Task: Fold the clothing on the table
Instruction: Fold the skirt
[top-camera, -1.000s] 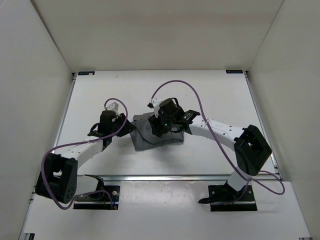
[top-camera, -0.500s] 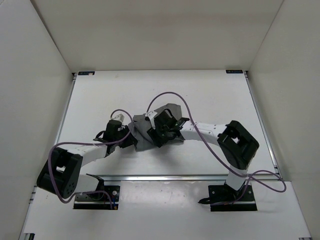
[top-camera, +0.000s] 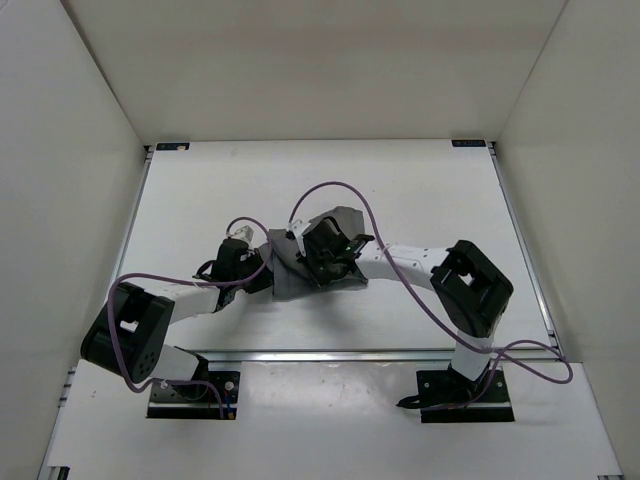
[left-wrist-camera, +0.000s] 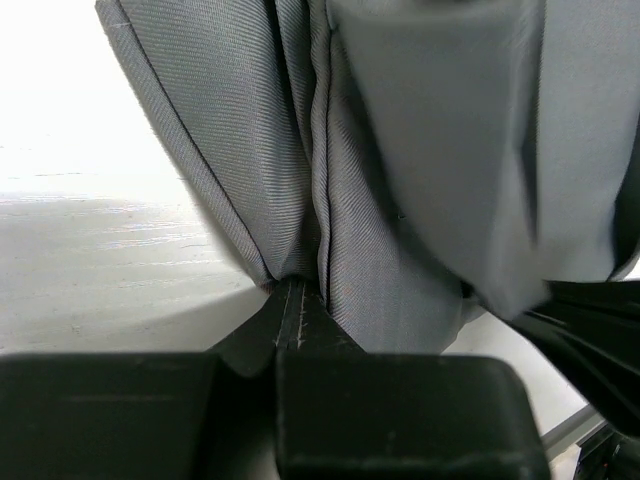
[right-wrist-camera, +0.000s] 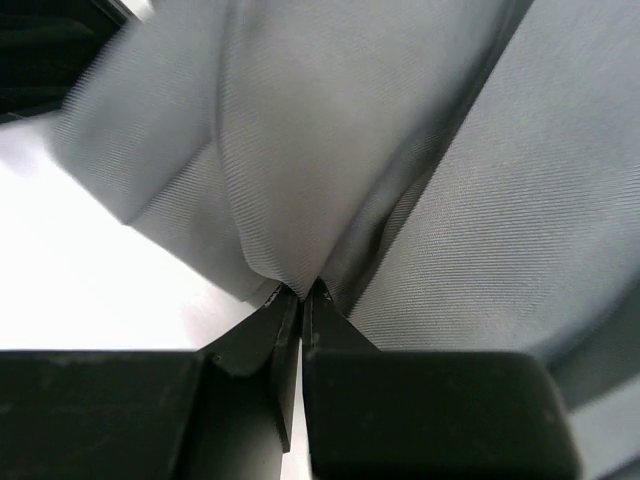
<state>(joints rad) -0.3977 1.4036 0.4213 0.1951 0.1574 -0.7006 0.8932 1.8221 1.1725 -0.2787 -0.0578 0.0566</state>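
The left gripper (left-wrist-camera: 298, 292) is pinched fully closed on the clothing (left-wrist-camera: 250, 150), its tips meeting over the lower edge of a pleat in the grey fabric. The right gripper (right-wrist-camera: 300, 292) is likewise clamped tight on a tuck of the same cloth, which rises in a ridge from between its tips. From above, the left gripper sits at the clothing's left edge and the right one over its middle, near each other. The clothing lies as a bunched, uneven heap near the centre of the desk (top-camera: 420, 190), with one flap raised at the far side. The task looks partway along. Both grasps are made, but no flat, tidy fold shows yet, so the held fabric has yet to be carried over, laid down and released.
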